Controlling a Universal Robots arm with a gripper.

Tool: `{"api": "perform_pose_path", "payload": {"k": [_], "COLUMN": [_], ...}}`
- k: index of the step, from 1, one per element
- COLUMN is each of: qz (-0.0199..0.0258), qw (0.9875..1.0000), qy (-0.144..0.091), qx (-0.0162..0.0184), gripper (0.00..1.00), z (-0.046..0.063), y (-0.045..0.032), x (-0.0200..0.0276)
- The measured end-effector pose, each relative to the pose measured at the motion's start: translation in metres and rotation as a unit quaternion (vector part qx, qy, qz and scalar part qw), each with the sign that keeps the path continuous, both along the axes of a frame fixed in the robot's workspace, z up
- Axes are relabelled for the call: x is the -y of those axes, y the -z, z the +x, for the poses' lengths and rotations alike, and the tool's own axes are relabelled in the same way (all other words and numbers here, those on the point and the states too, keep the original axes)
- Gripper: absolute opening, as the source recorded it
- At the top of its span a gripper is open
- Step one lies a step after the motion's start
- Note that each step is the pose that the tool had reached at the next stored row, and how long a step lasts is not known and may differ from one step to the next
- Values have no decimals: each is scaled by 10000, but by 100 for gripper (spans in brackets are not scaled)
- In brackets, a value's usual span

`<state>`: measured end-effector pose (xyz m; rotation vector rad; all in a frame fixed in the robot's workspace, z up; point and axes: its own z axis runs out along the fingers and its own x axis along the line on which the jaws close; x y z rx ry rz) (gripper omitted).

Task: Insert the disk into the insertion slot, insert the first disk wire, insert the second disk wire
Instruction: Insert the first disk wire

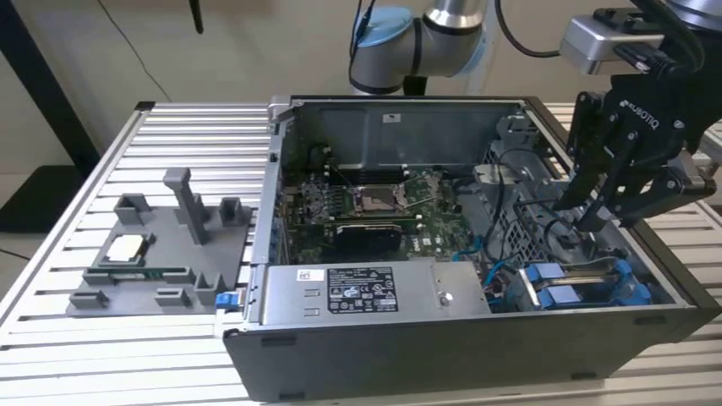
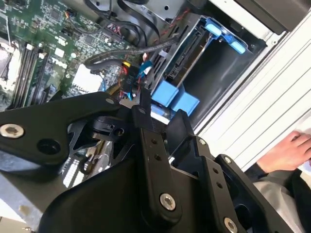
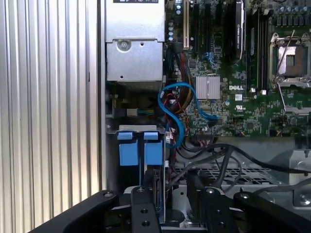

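We find the hand [image 1: 593,222], its grip part open, poised over the slot [image 1: 516,241] where the disk [image 1: 549,292] seems seated: rigid, weighty, shock-sensitive, best held by its blue carrier edges.

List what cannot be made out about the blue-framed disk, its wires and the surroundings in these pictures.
Disk: the first wrist view shows bright blue plastic carrier tabs; the silver-grey body is buried in the dark grey metal drive cage.
Wire connections: in the exterior view the drive cage blocks them.
Person's hand: cut off by the second wrist view's edge.
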<state>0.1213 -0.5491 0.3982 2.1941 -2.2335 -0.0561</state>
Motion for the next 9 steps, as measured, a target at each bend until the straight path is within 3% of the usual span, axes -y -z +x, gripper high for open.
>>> {"api": "perform_pose_path", "payload": {"k": [2,4,6,9], "qz": [143,226,292,354], "qw": [9999,9997,9996,9994], "qy": [-1,-2,-4,-10], "qx": [4,11,22,43], "gripper": [41,41,41,41], "z": [0,0,0,2], "y": [5,13,21,36], "x": [-11,-15,-20,-24]}}
